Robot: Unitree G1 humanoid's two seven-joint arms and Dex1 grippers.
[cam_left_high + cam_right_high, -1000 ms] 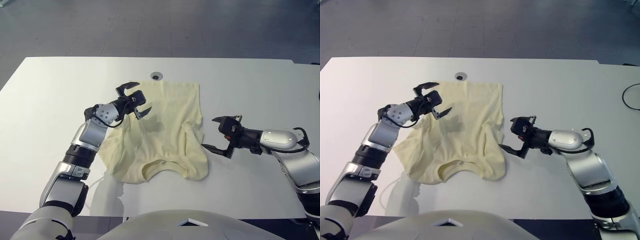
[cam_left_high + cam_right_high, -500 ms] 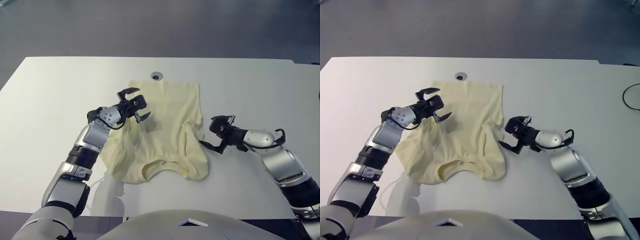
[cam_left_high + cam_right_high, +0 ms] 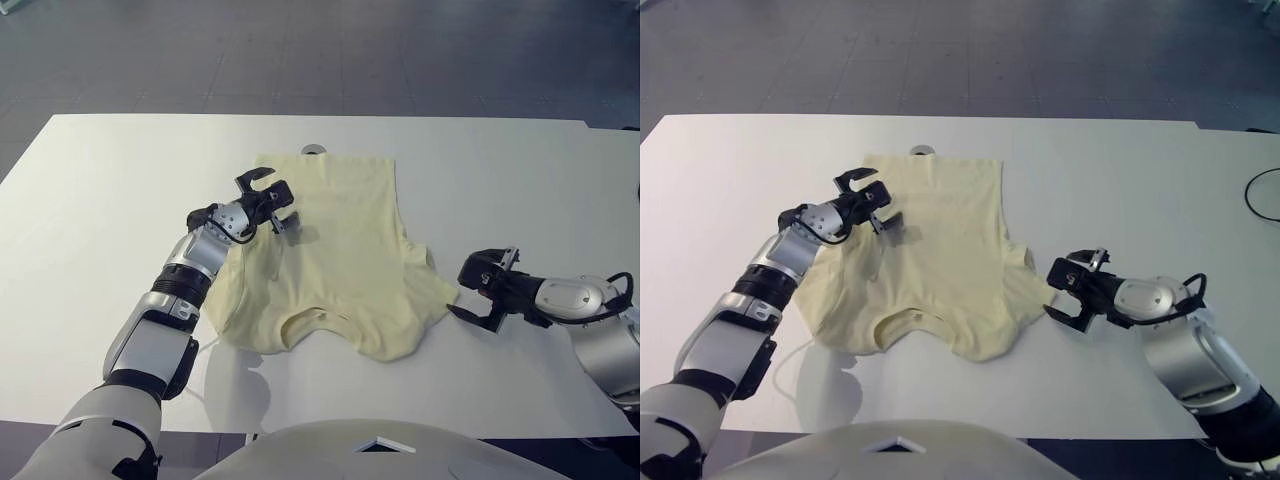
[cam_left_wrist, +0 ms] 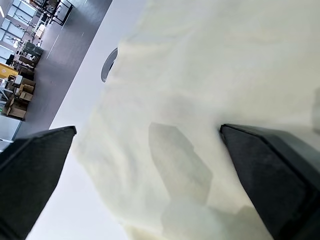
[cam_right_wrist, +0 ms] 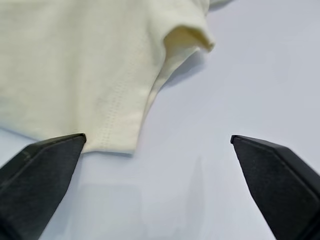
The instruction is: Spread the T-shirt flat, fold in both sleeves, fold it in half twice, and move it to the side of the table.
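both hands are released and holding nothing: my left hand hangs spread above the far-left part of the t-shirt, its shadow falling on the cloth just beneath. my right hand sits low by the tabletop with its fingers wide apart, and the hem of the right sleeve lies just at their tips. the pale yellow shirt lies mid-tabletop with the collar toward me and the bottom hem at the far side, its body mostly flat. the right sleeve lies out to the side, while the left edge under my left arm looks rumpled and i cannot make out that sleeve clearly. my worry from here is the thin cloth: if i close the right hand too high i pinch air, and too low the fingertips scrape the surface. any pull on that sleeve without the left hand pressing down would likely drag the whole shirt sideways and undo the flat part. bringing the left hand down at an angle could push a ridge into the fabric. the far hem touches a round grommet, where i judge an edge might catch. the surface is plain white and smooth, so cloth will slide easily. a dark cable loops at its right edge, and grey tiled floor lies beyond.
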